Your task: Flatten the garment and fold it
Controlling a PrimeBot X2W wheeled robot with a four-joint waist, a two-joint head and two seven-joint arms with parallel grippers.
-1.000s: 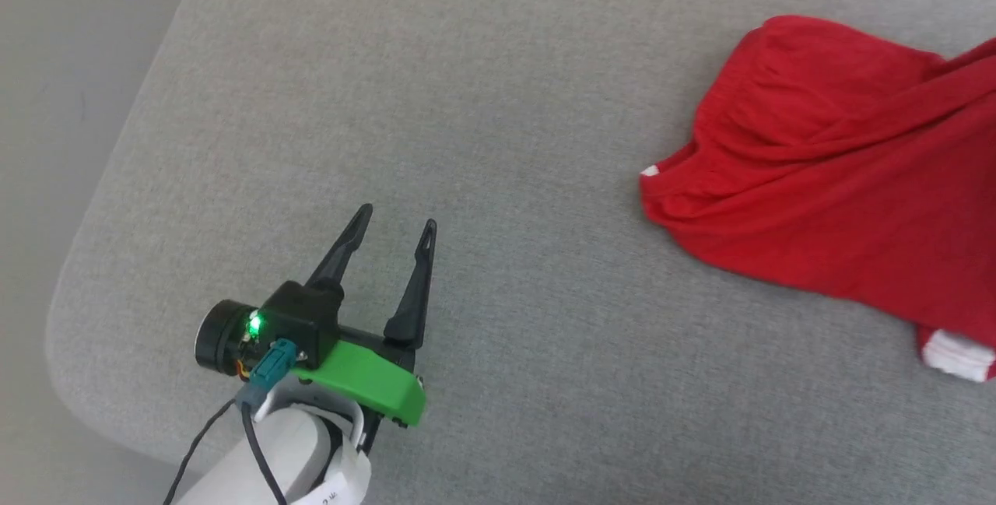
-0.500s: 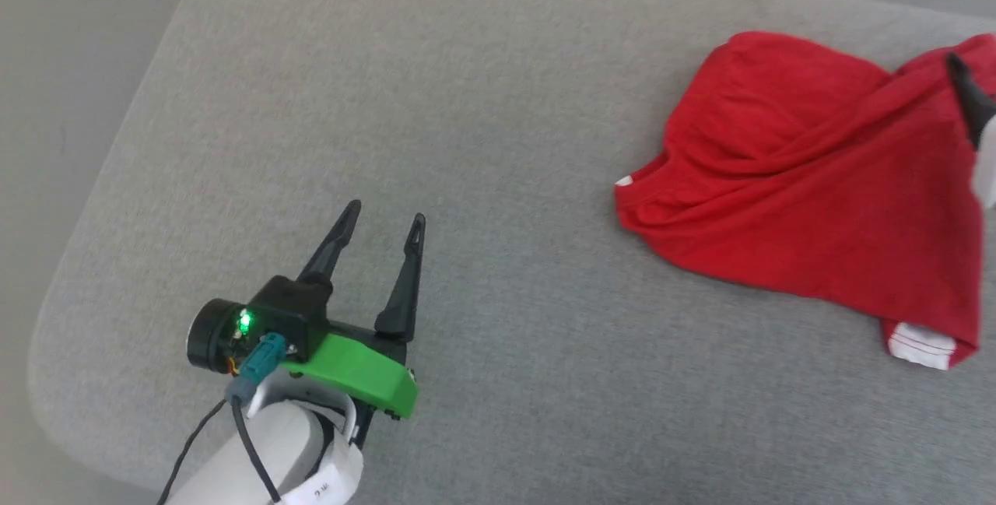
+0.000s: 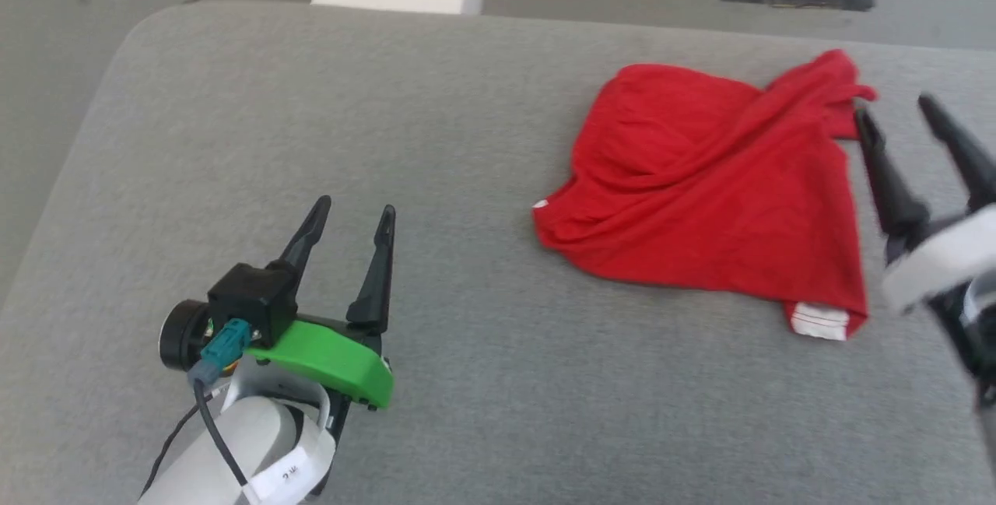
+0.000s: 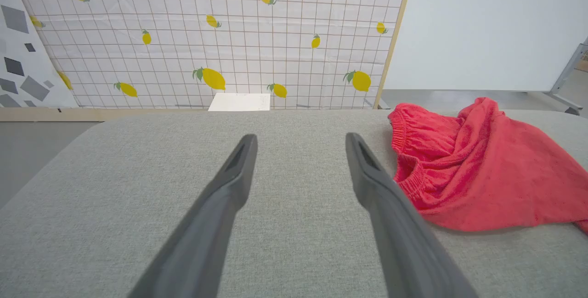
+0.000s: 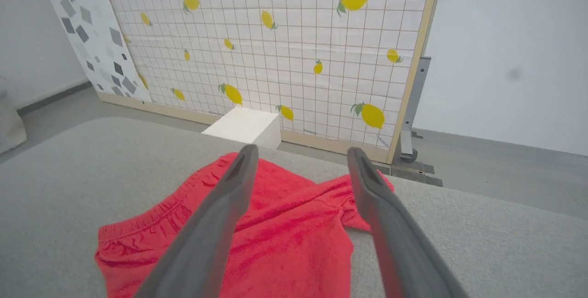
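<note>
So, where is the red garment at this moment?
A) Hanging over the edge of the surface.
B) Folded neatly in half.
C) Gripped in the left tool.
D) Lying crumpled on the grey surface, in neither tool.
D: the garment lies bunched on the grey surface, and the left tool and the right tool are both open and empty.

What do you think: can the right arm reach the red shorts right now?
Probably yes. The right gripper is open, close beside the right edge of the shorts, and nothing lies between them.
</note>
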